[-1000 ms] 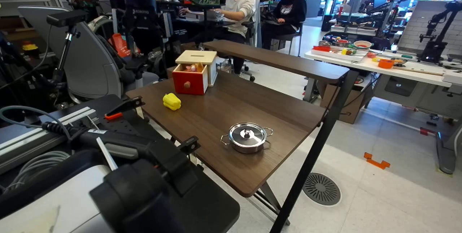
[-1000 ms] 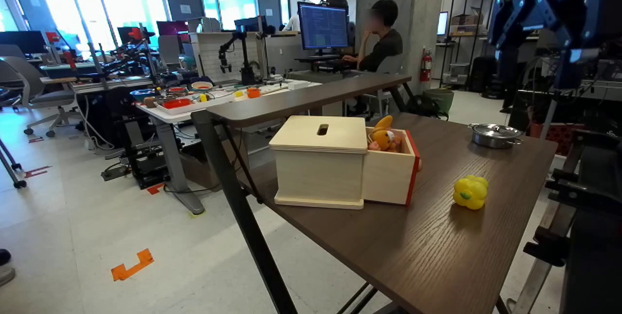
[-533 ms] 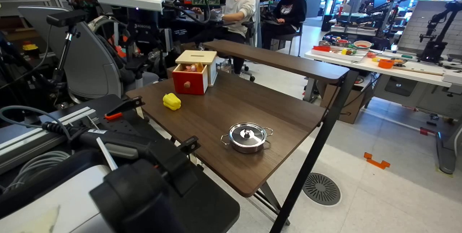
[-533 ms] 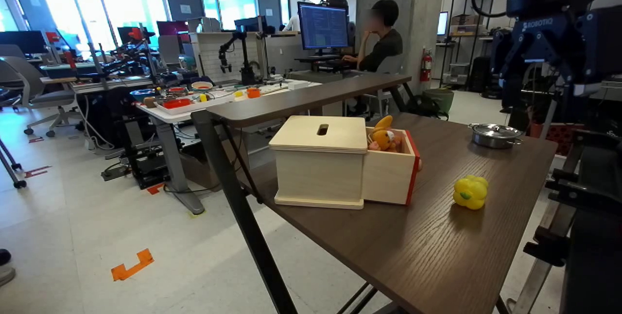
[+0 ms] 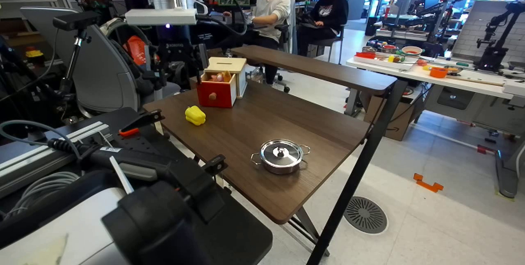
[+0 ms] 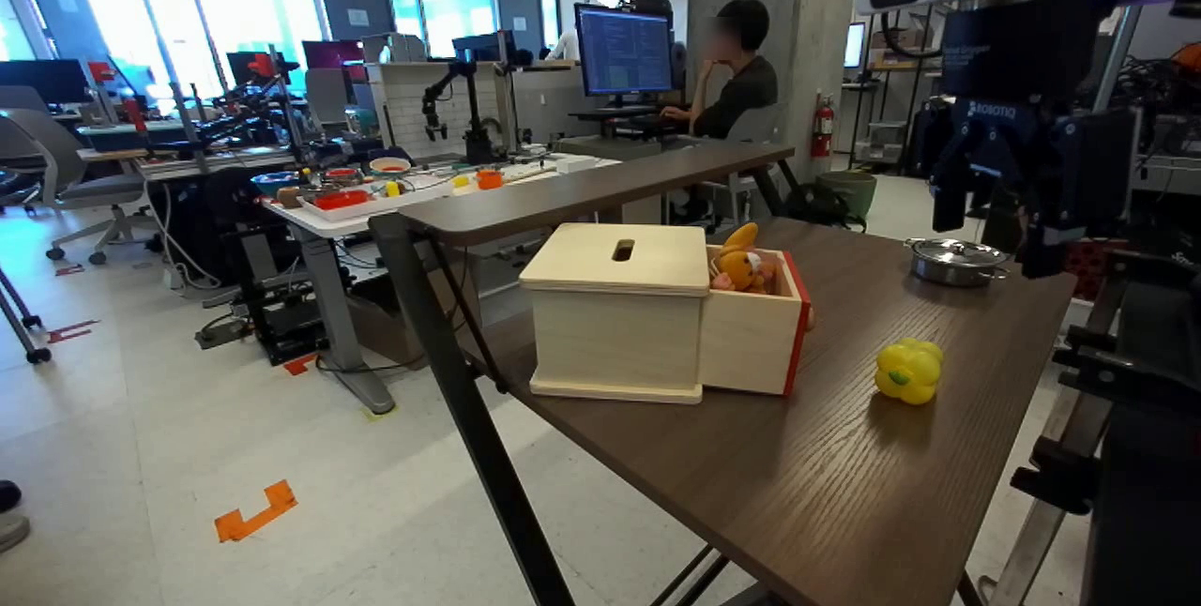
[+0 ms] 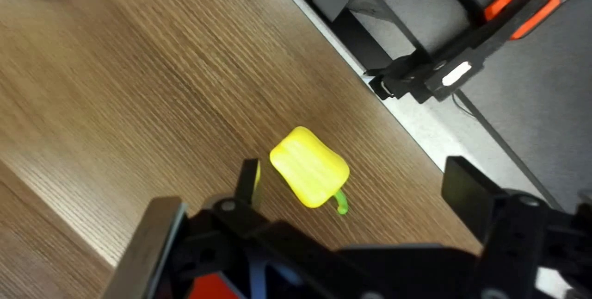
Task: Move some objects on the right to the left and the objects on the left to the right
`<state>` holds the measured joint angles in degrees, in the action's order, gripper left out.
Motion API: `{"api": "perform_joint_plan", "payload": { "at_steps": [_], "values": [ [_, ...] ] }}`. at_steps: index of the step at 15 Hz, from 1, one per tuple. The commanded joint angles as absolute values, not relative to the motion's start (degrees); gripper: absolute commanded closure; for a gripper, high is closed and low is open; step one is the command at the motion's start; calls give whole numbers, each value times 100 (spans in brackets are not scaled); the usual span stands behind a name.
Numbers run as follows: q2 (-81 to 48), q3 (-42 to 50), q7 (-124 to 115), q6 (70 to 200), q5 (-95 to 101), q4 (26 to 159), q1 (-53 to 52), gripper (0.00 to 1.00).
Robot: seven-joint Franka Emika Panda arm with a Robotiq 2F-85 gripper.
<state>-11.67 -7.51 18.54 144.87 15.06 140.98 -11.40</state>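
A yellow toy pepper lies on the brown table in both exterior views; its green stem shows in the wrist view. My gripper is open and empty above the table's edge. In the wrist view the pepper appears between the spread fingers, closer to the left one, with nothing held. A lidded steel pot stands at the table's other end. A wooden box has its red-fronted drawer pulled out, with an orange toy and other items partly hidden inside.
A raised shelf runs along one long side of the table. Black clamps and an orange-handled clamp sit at the opposite edge, beside the black robot stand. The box stands close to the pepper.
My gripper has come down toward the table, moving right in an exterior view and nearer the pepper. The pepper, pot and box have not moved. The fingers stay open.
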Motion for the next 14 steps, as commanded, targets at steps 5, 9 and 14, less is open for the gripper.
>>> {"api": "perform_joint_plan", "payload": {
  "at_steps": [5,9,14],
  "values": [
    [-2160,-665,1175,15335,2151,13700,-1213,0],
    [-2476,-649,1115,15471,2130,13624,-1245,0],
    [-2765,-567,956,15537,2171,13493,-1355,0]
  ]
}}
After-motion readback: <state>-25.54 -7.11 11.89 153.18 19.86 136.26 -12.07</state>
